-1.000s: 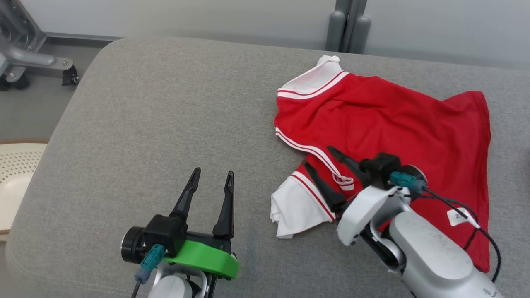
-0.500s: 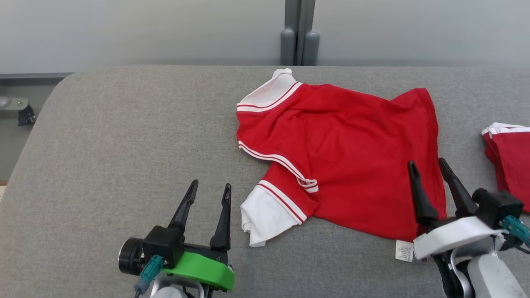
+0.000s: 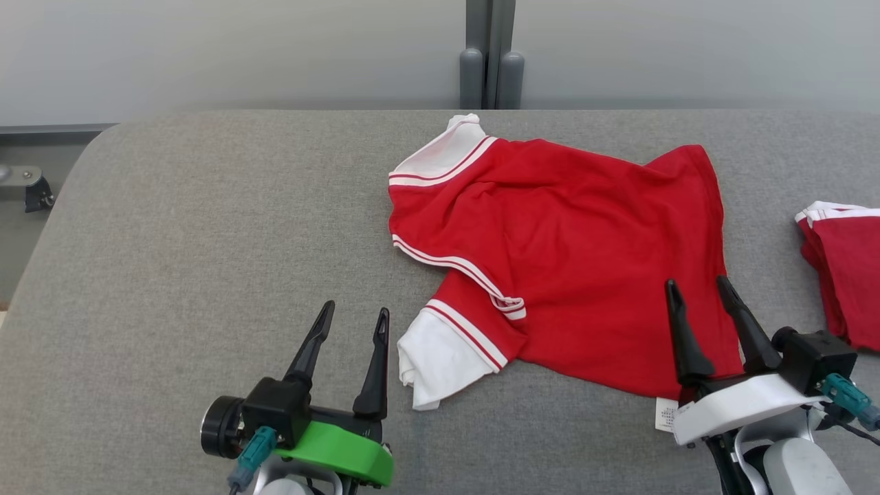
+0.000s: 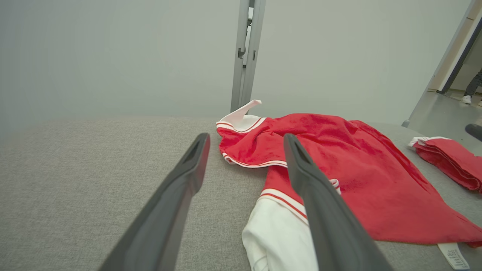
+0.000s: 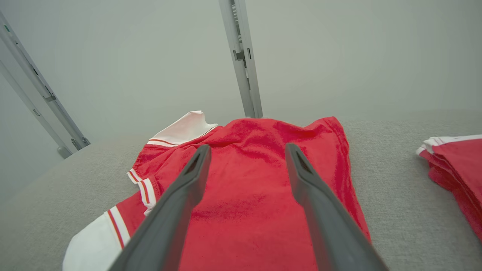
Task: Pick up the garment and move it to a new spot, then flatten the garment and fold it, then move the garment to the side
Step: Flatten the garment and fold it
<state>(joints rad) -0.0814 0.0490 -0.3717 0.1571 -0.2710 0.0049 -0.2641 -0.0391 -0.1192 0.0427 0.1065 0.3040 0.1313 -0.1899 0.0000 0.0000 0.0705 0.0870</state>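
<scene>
Rumpled red fabric shirt [image 3: 564, 240] with white striped sleeves, centre-right on grey fabric table [image 3: 206, 240]; left gripper [image 3: 355, 307] and right gripper [image 3: 696, 280] both spread, empty; risk: tucked near sleeve [image 3: 447, 350] could trap creases when flattened

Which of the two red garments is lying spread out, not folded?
The red shirt in the middle: it lies open and wrinkled, white sleeves out. The other garment, at the right edge, is folded.
</scene>
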